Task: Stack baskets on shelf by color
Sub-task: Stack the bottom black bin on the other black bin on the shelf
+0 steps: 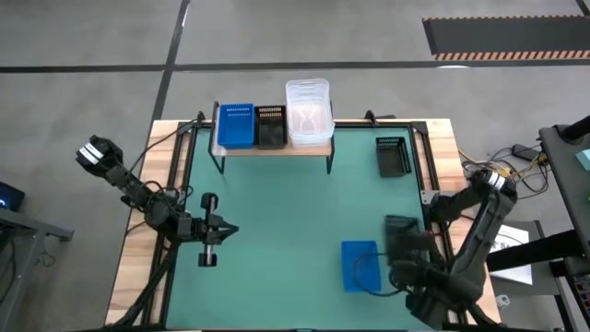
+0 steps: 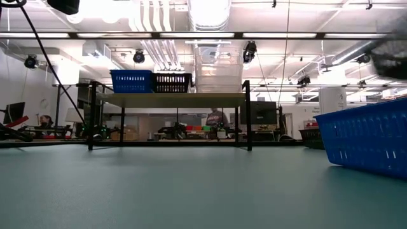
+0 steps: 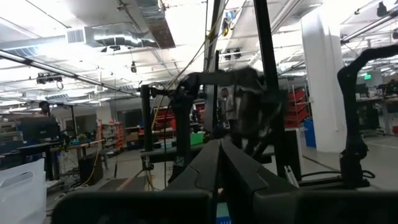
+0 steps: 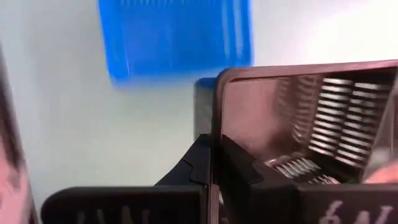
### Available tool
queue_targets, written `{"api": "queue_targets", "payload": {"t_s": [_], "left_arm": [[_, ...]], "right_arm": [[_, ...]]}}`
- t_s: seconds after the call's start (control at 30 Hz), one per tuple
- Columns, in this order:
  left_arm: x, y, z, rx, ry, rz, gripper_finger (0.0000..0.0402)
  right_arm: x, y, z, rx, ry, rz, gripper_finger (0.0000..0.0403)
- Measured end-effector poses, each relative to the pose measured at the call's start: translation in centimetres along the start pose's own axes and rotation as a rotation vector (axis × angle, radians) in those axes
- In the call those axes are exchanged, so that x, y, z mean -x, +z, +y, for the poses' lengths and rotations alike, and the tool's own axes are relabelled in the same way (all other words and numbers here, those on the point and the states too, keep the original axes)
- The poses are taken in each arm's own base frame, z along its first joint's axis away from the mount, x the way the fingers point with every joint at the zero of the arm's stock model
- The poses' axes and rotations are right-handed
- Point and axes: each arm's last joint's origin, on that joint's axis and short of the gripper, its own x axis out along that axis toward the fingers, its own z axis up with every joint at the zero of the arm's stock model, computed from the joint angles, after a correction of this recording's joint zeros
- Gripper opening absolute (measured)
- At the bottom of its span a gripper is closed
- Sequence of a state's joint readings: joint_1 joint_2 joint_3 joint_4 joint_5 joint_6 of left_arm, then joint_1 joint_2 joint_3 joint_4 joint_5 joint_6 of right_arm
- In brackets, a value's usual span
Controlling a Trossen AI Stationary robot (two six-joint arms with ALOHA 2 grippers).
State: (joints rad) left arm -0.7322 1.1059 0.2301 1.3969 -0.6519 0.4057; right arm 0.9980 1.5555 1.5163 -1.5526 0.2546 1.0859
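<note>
The right gripper (image 4: 214, 163) was clamped on the rim of a black mesh basket (image 4: 311, 118), a grip only the right wrist view showed; from overhead that basket (image 1: 402, 231) sat just beside the loose blue basket (image 1: 360, 265) near the table's right front. The left gripper (image 3: 219, 163) waited with fingers together over the left side. On the shelf (image 1: 273, 148) stood a blue basket (image 1: 235, 124), a black basket (image 1: 270, 125) and a clear stack (image 1: 308, 112). Another black basket (image 1: 393, 156) lay well apart, at right.

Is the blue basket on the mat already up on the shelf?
No. In the high view this blue basket lies on the green mat near the right gripper, far from the shelf.
</note>
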Motion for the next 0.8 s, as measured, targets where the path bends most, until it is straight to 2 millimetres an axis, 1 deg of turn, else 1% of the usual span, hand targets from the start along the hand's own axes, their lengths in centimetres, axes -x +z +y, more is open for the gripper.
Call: {"api": "queue_targets", "payload": {"t_s": [0.07,0.13,0.27,0.37,0.5,0.63,0.73,0.8], "left_arm": [[0.0,0.0,0.0,0.001,0.0,-0.001,0.0],[0.0,0.0,0.0,0.0,-0.001,-0.001,0.0],[0.0,0.0,0.0,0.001,-0.001,-0.001,0.0],[0.0,0.1,0.1,0.009,0.003,-0.011,0.0],[0.1,0.4,0.2,0.02,0.008,-0.023,0.0],[0.1,0.7,0.4,0.032,0.01,-0.031,0.0],[0.2,1.0,0.6,0.044,0.017,-0.048,0.0],[0.3,1.8,1.0,0.05,0.035,-0.087,0.0]], "right_arm": [[1.3,1.2,-1.1,-0.014,-0.014,-0.129,0.0009],[2.3,2.6,-2.4,-0.01,-0.03,-0.19,0.0009],[3.6,5.6,-4.0,0.053,-0.035,-0.289,0.0009],[4.5,8.5,-5.0,0.098,0.007,-0.373,0.0009],[5.4,12.7,-6.5,0.128,0.02,-0.488,0.0009],[6.4,17.0,-8.2,0.148,0.012,-0.639,0.0009],[6.6,20.0,-9.4,0.18,-0.018,-0.714,0.0009],[6.6,21.8,-10.5,0.179,-0.041,-0.741,0.0009]]}}
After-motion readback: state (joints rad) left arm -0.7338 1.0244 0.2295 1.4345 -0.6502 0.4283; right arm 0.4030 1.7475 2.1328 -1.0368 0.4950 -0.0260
